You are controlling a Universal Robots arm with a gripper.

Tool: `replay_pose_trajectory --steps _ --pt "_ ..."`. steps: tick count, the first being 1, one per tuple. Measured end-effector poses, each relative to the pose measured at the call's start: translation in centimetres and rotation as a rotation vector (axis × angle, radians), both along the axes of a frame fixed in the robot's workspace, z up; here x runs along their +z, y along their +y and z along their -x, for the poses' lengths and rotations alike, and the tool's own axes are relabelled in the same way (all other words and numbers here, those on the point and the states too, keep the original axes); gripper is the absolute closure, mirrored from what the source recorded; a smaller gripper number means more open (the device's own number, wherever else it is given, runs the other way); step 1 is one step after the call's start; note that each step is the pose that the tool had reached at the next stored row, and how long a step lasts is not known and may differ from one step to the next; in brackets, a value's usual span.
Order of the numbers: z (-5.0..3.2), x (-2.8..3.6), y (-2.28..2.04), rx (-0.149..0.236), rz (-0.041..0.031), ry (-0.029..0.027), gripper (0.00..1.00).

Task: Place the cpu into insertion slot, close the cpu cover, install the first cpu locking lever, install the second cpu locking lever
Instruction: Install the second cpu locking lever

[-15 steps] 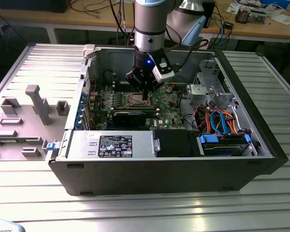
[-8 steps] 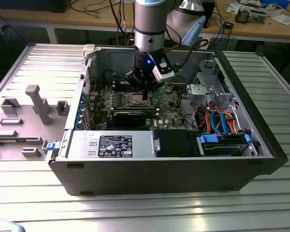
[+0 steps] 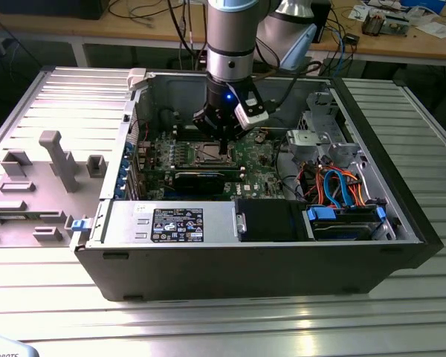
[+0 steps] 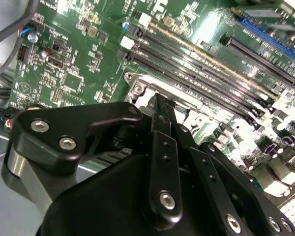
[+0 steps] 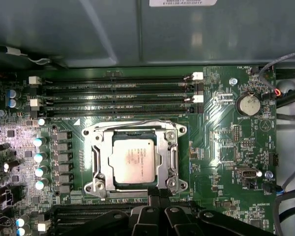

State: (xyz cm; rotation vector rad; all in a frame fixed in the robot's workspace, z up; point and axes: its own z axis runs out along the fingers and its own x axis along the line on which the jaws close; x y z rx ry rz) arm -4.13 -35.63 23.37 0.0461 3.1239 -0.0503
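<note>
The scene is lit brightly from overhead. Glare is thrown off the ribbed metal table [image 3: 208,327] in the exterior view and off the motherboard [image 4: 88,64] in the second wrist view, where the gripper [image 4: 162,105] is rendered dark and sharp-edged.

Case walls [image 3: 372,126] and drive cage [image 3: 323,137] hem the motherboard [image 5: 226,147] — open overhead.

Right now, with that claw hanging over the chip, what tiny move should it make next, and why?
Probably ease straight down a little: the gripper hovers at the socket's edge, while the cpu already lies in the socket with the cpu cover framing it, so the levers seem left.
</note>
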Motion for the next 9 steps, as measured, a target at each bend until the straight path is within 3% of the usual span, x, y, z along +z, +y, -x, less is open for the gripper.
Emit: replay_pose_trajectory --steps 1,3,4,9 --pt "0.0 0.0 -0.29 0.0 -0.0043 0.0001 0.89" --pt "0.0 0.0 -0.5 0.0 -0.027 0.0001 0.89" --pt "0.0 0.0 -0.56 0.0 -0.0338 0.0 0.89" --pt "0.0 0.0 -0.56 0.0 -0.0341 0.0 0.89"
